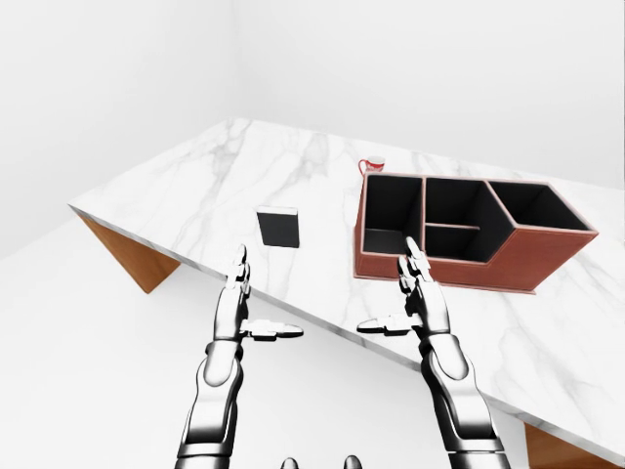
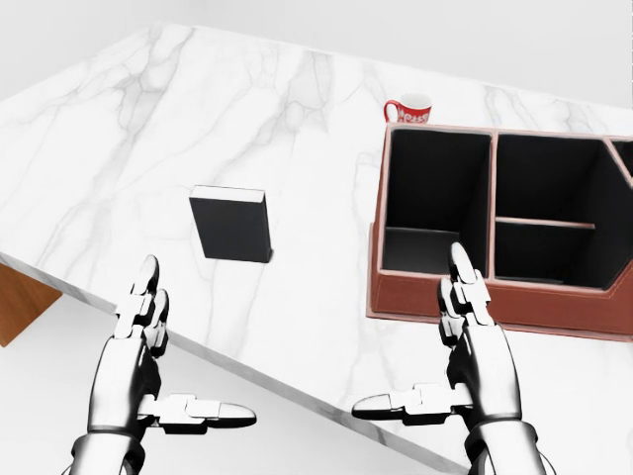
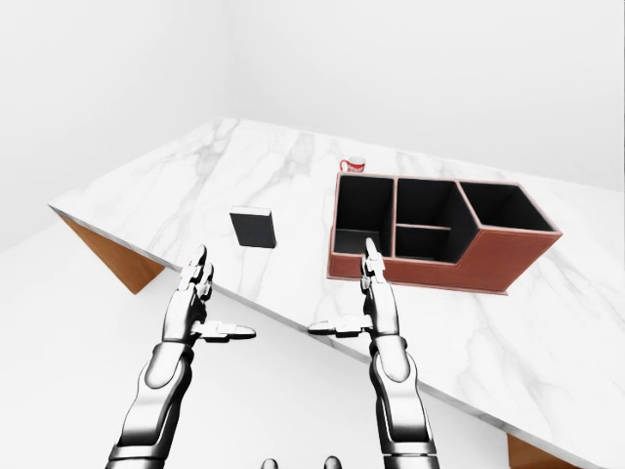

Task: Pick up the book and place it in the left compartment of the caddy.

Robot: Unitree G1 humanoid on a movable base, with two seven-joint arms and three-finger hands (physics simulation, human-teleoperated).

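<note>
A black book (image 2: pixel 231 224) stands upright on the white marble table (image 2: pixel 297 109), left of centre in the head view. To its right stands the red-brown caddy (image 2: pixel 415 295) with black insides; its left compartment (image 2: pixel 435 188) holds nothing. My left hand (image 2: pixel 198 341) is open below the book, off the table's near edge. My right hand (image 2: pixel 407 329) is open too, just below the caddy's left compartment. Neither hand touches anything.
A red and white mug (image 2: pixel 408 109) stands above the caddy's left corner. The table's near edge (image 2: pixel 247 371) runs diagonally across the head view. A wooden table base (image 1: pixel 127 259) shows at the left.
</note>
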